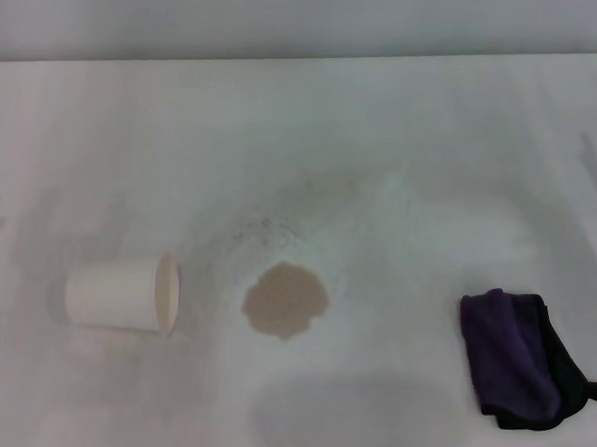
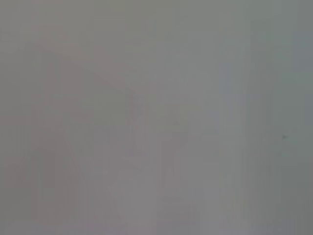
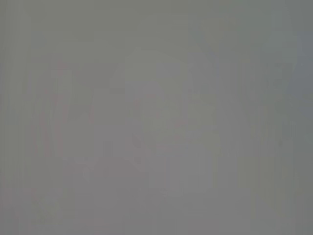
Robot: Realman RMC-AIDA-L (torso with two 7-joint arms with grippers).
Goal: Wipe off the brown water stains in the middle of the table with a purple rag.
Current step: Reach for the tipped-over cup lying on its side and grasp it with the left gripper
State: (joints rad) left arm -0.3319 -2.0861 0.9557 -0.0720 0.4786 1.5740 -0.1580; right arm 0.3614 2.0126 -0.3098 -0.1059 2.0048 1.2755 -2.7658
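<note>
The brown water stain (image 1: 285,300) is a tan, roughly round blotch in the middle of the white table (image 1: 411,169). The purple rag (image 1: 513,359) lies crumpled at the near right of the table, well to the right of the stain, with a black edge and a thin black strap running off the right edge. Neither gripper shows in the head view. Both wrist views show only a plain grey surface with nothing to make out.
A white cup (image 1: 125,294) lies on its side to the left of the stain, its mouth facing the stain. Faint grey speckles (image 1: 268,227) lie just beyond the stain. The table's far edge (image 1: 307,56) meets a grey wall.
</note>
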